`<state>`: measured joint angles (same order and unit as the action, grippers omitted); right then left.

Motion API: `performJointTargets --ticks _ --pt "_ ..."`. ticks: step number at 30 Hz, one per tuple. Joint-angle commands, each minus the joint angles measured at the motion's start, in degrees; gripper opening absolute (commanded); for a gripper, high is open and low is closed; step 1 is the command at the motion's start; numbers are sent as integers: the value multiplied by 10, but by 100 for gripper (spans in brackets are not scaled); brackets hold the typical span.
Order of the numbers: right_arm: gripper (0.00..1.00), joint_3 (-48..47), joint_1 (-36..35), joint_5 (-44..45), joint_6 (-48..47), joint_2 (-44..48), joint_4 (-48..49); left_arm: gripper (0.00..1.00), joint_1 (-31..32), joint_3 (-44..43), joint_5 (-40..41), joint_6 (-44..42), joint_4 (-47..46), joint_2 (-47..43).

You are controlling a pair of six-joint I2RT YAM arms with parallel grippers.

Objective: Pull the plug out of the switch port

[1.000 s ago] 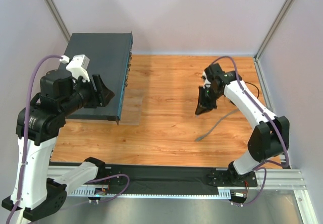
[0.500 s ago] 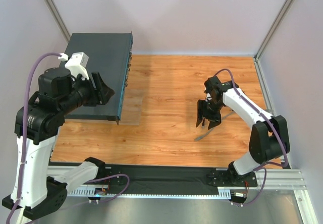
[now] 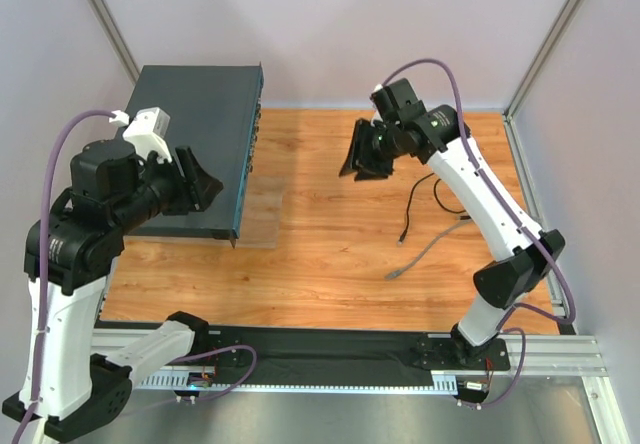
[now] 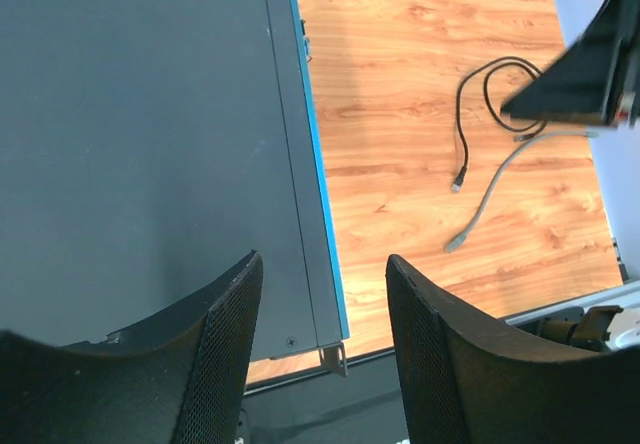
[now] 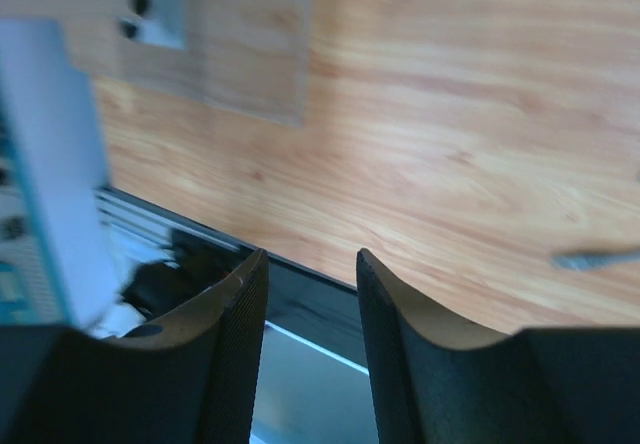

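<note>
Switch [image 3: 195,134] sits at far-left of the wooden table [image 3: 330,244], its thin port face along the right-hand edge, facing table centre. L gripper [image 3: 212,180] hangs over the switch's near-right corner. In my left wrist view the fingers [image 4: 235,304] are spread w/ nothing between them, and the switch's blue-edged front rim runs under the gap. They're released, not touching the box as far as I can tell. R gripper [image 3: 362,152] is up in the air near back-centre of table, well apart from the switch. Its jaws are parted too, and the right wrist view shows only bare wood and the table's front rail through the gap. Black cable [image 3: 415,196] lies curled on the wood at right. Grey cable [image 3: 428,252] lies just nearer me. Both are loose on the table, well clear of the switch. Can't tell which one carries the plug.
</note>
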<state>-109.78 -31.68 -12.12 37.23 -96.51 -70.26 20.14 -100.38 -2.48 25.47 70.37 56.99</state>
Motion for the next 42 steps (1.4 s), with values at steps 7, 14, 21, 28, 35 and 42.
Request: performJointTargets --ticks 7,14,21,28,35,42 --pt "33 -278 -55 76 183 -145 52 60 -3 48 -5 23 -18 -34" --pt "34 -290 -95 86 185 -178 139 60 -3 69 -9 23 -30 -51" --pt "34 -323 -122 87 188 -205 171 60 -3 81 -7 27 -33 -61" --pt "32 -332 -138 92 204 -221 184 60 -3 81 -7 27 -31 -65" --pt "30 -334 -152 90 210 -234 181 60 -3 82 -3 25 -28 -68" --pt "27 -334 -159 94 212 -240 177 60 -2 83 -3 25 -27 -71"
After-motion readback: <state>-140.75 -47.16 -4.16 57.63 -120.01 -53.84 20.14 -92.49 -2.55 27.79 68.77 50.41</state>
